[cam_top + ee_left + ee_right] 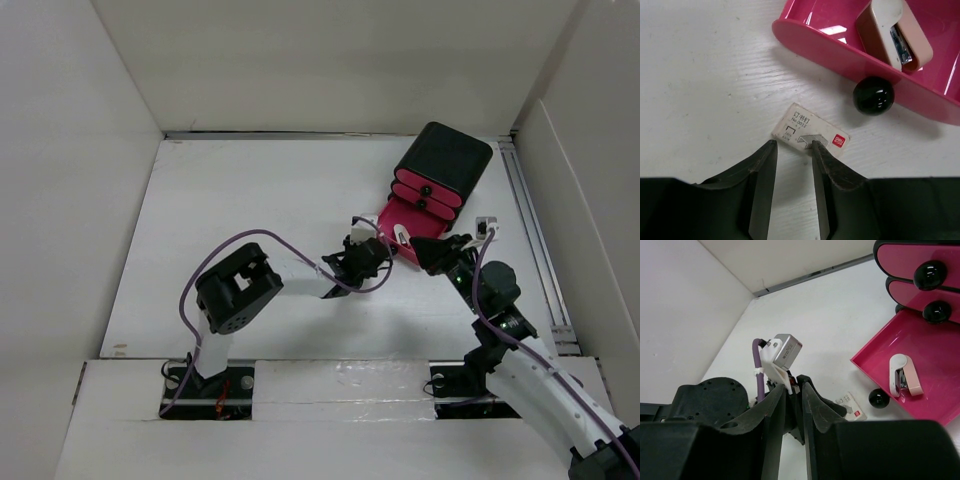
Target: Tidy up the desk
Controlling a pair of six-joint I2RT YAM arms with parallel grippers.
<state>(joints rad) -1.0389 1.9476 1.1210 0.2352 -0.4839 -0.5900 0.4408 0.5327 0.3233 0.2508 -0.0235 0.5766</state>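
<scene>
The desk (250, 220) is a white tabletop. My left gripper (372, 252) is open and low over it. In the left wrist view its fingertips (771, 146) straddle the near edge of a small white staples box (810, 131) lying flat on the desk, without gripping it. The box also shows in the right wrist view (852, 406). My right gripper (432, 252) hovers just right of the left one, near the pulled-out pink drawer (405, 215). Its jaws (794, 386) are a narrow gap apart and hold nothing.
A black box (445, 160) with three pink drawers stands at the back right. Its bottom drawer (880, 357) is open and holds a white and beige stapler (905, 375). The drawer's black knob (873, 95) is close to the staples box. White walls surround the desk.
</scene>
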